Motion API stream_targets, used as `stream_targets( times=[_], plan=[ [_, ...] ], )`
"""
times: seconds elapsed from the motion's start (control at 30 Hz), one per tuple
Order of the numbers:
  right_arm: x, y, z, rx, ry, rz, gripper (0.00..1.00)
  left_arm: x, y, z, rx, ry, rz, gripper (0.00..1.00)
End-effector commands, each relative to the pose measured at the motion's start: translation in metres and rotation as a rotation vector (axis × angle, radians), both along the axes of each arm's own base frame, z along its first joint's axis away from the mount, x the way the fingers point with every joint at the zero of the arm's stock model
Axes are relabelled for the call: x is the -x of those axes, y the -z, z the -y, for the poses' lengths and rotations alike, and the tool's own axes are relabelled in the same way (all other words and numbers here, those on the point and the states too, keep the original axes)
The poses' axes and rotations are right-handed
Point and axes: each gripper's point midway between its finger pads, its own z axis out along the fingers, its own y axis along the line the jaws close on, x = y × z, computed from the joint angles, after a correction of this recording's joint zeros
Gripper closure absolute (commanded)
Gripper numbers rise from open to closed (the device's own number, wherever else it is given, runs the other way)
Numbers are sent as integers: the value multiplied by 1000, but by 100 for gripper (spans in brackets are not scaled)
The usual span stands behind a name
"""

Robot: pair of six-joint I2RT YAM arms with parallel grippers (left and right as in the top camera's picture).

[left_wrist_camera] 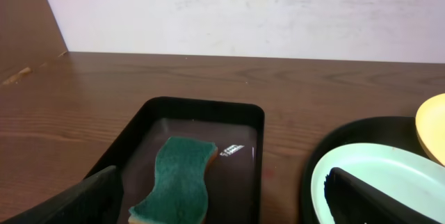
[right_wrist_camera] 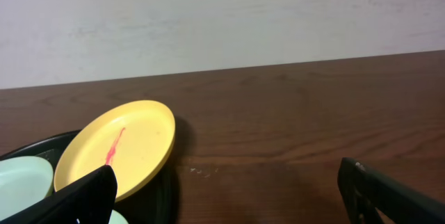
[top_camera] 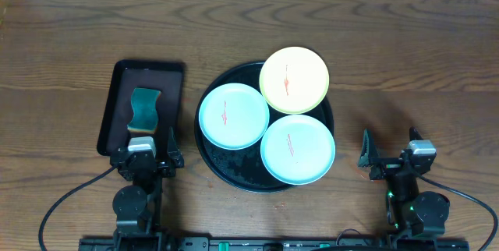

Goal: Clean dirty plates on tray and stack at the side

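Note:
Three plates sit on the round black tray (top_camera: 212, 161). The pale yellow plate (top_camera: 294, 79) lies at the back, overhanging the rim. One mint-blue plate (top_camera: 233, 115) is on the left, another (top_camera: 298, 148) on the front right. Each has a thin red smear. My left gripper (top_camera: 148, 151) is open and empty at the near end of the small rectangular tray; its view shows the left plate (left_wrist_camera: 375, 182). My right gripper (top_camera: 390, 151) is open and empty over bare table right of the tray; its view shows the yellow plate (right_wrist_camera: 118, 147).
A small dark rectangular tray (top_camera: 117, 103) stands left of the round tray and holds a green sponge (top_camera: 144, 111), also in the left wrist view (left_wrist_camera: 177, 182). Bare wooden table lies behind and to the right (top_camera: 413, 64).

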Motion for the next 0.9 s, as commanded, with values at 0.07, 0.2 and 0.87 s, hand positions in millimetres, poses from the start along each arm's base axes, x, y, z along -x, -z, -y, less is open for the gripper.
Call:
stream_targets(
  times=[0.07,0.2,0.87],
  plan=[
    [0,-3,-1,7,-4,14,1,1,20,0,-18,0,-58,7],
    [0,0,-1,8,-3,2,1,1,20,0,-18,1,-58,7],
    [0,0,0,7,3,1,1,0,20,1,118,-14,-46,7]
  ],
)
